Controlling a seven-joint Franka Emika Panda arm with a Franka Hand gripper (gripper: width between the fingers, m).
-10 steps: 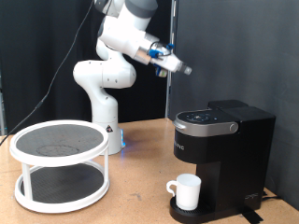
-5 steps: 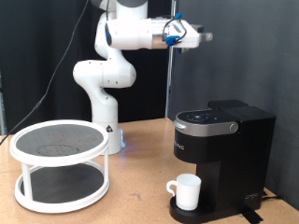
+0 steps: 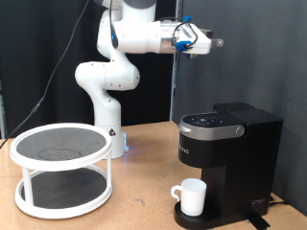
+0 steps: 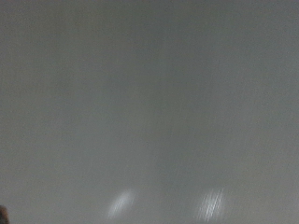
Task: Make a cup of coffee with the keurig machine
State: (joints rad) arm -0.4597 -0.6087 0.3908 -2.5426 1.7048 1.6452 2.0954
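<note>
The robot arm (image 3: 120,57) stands beside a white two-tier rack (image 3: 61,168). The coffee machine (image 3: 228,158), lid closed, holds the white cup (image 3: 192,196) on its drip tray. High above the machine, the gripper (image 3: 217,42) points sideways; whether it is open cannot be told. The wrist view shows only grey blur and a bit of a dark fingertip.

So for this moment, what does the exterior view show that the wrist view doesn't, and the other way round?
Only the exterior view shows the scene: the white ceramic mug on the drip tray of the black boxy Keurig machine, lid down; a white two-tier round rack toward its left; and the gripper raised high above the machine, holding nothing visible. Only the wrist view shows a blurred, featureless grey surface with two faint bright streaks, and a bit of a dark fingertip in the bottom left corner. They share nothing recognisable.
</note>
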